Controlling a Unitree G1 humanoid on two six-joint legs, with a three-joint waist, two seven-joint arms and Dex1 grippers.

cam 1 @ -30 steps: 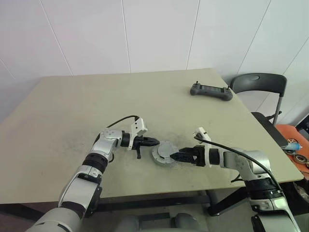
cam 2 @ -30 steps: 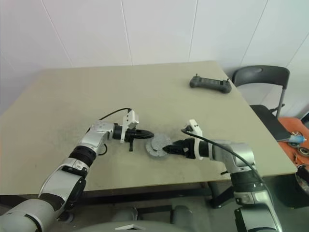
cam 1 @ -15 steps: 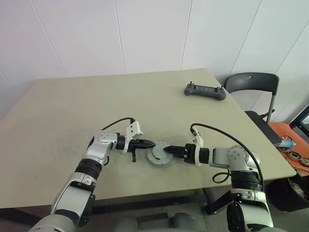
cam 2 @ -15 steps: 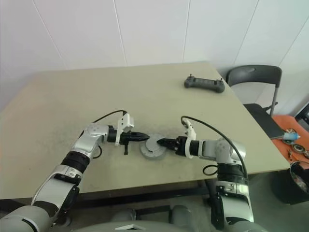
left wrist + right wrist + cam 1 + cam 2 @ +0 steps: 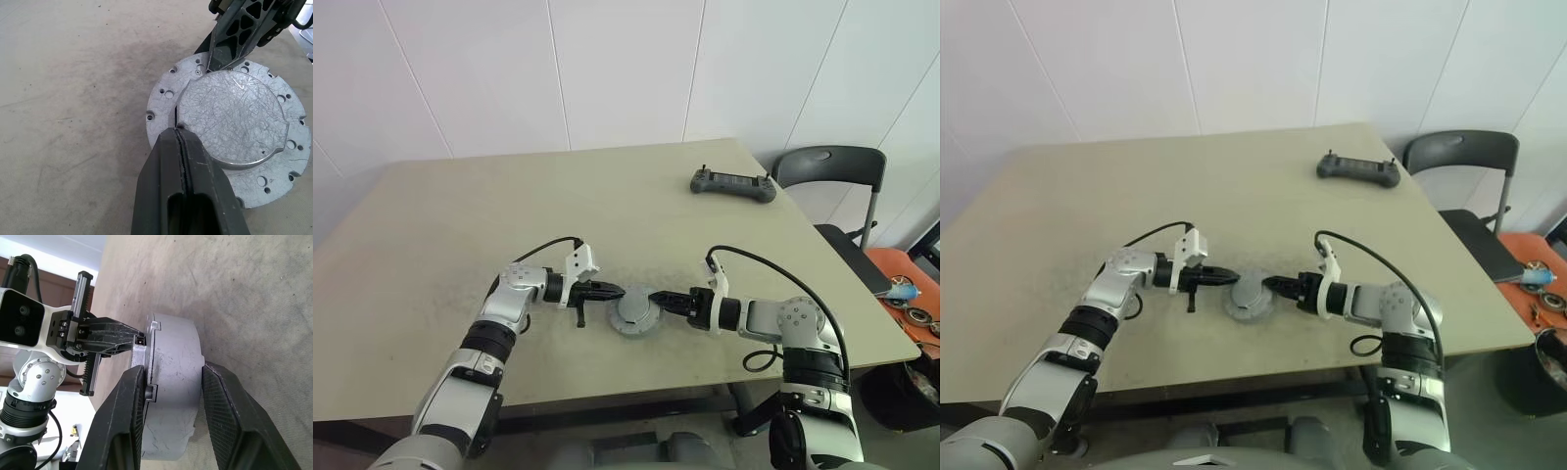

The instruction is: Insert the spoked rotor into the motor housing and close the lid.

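The motor housing (image 5: 634,313) lies on the table as a round grey metal puck, with a scratched silver lid (image 5: 230,122) lying on its holed flange. My left gripper (image 5: 615,292) is shut and empty, and its tips (image 5: 177,131) touch the lid's edge from the left. From the right, my right gripper (image 5: 658,297) has its fingers on either side of the housing's wall (image 5: 173,369), one finger (image 5: 220,49) lying on the lid. The spoked rotor is hidden.
A black handheld controller (image 5: 734,184) lies at the table's far right corner. A dark chair (image 5: 827,171) stands past the right edge, and an orange surface with small parts (image 5: 901,294) lies beyond it. The beige table (image 5: 460,215) stretches wide on the left.
My right gripper has rolled at the wrist and its fingers have drawn in onto the housing. The left gripper stays shut at the lid's edge. The camera has shifted a little.
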